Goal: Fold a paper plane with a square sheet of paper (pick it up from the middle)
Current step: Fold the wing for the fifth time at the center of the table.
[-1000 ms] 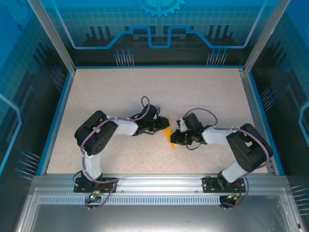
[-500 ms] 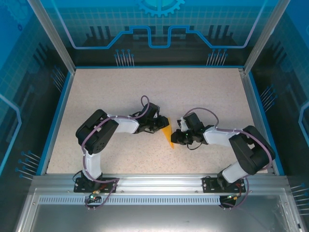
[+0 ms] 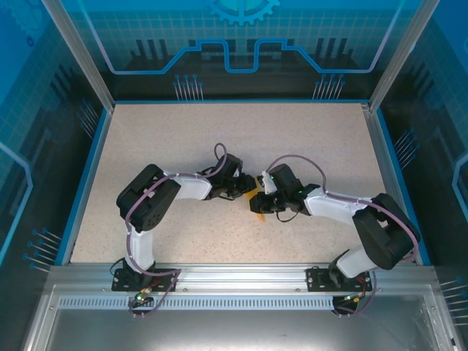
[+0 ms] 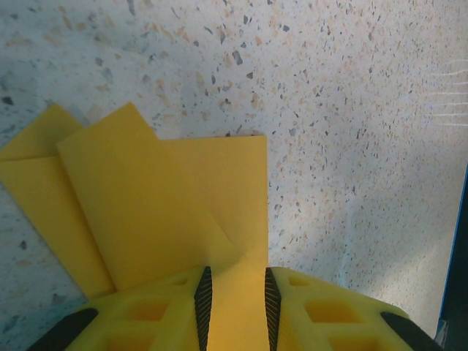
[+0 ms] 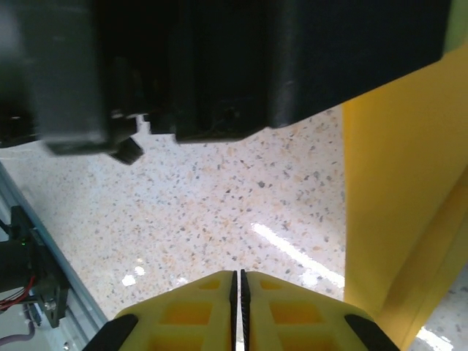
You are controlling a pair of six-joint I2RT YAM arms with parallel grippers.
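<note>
Paper (image 4: 168, 197) nearer left tool now

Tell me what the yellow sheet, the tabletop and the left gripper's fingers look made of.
Sheet: thin matte paper, judging by sharp creases and flat overlapping layers.
Tabletop: speckled stone-like surface, perhaps laminate, with soft glare.
Left gripper's fingers: moulded yellow plastic by the look; dark ribbed pads, possibly rubber.

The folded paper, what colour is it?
The paper is plain orange-yellow, clearest in the left wrist view.
</note>
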